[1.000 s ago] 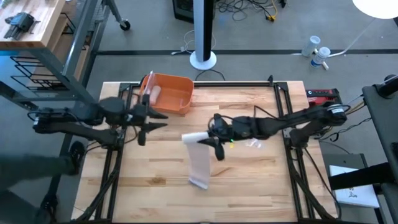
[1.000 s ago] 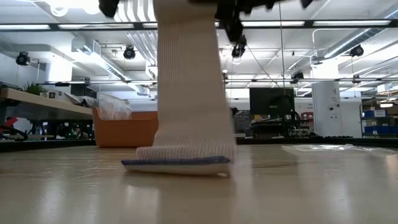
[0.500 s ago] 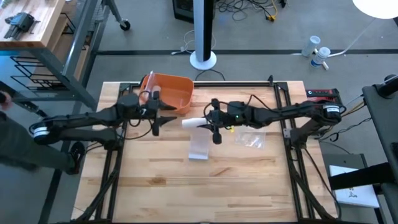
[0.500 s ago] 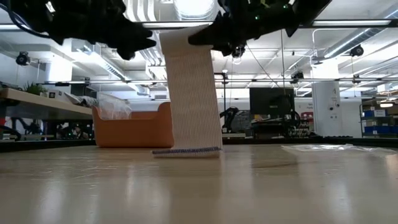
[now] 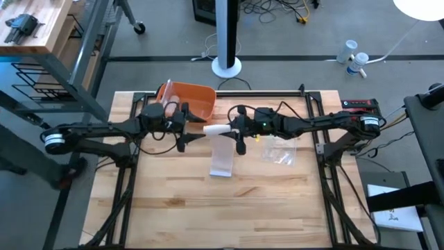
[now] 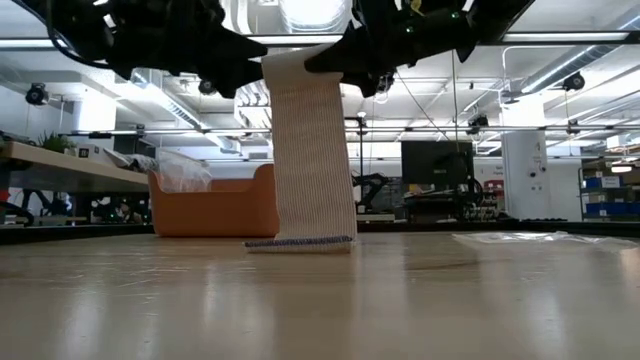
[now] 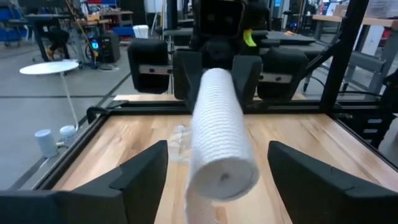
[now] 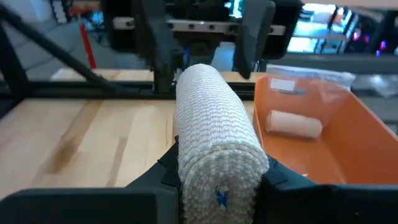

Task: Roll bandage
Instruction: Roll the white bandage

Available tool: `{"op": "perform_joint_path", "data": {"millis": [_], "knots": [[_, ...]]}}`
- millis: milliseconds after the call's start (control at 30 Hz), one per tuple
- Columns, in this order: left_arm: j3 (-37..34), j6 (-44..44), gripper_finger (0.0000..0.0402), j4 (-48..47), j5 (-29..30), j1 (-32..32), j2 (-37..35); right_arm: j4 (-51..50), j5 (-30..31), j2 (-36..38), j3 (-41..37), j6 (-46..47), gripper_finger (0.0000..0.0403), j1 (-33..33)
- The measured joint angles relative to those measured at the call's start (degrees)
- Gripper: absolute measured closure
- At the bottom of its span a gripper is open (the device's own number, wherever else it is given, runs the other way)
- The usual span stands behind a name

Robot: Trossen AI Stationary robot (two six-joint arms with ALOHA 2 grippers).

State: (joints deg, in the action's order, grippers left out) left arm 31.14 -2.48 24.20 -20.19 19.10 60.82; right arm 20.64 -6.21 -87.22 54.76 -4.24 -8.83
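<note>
Wooden table [image 5: 166, 201], orange bin [image 5: 196, 101] at the back. Right gripper [image 5: 236, 133] is clamped on the bandage roll [image 5: 218, 130] mid-table, tail hanging to the wood. Left gripper [image 5: 189, 132] has its 2 fingers spread wide, just beside the roll's free end.

Light is bright and even, from ceiling strips [image 6: 300, 15] glaring white above the fingers [image 6: 225, 75], which read as black silhouettes. The bench [image 6: 320, 300] shows soft sheen and faint shadows. In the left wrist view the near roll [image 7: 221, 146] is blurred between soft-edged fingers.
</note>
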Motion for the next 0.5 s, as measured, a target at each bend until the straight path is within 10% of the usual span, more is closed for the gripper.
{"op": "perform_joint_path", "data": {"millis": [500], "knots": [[6.96, -0.87, 0.0187, -2.11, -2.47, -0.30, 8.75, 2.78, -0.96, -0.02, 0.00, 17.26, 0.0318, -0.10]]}}
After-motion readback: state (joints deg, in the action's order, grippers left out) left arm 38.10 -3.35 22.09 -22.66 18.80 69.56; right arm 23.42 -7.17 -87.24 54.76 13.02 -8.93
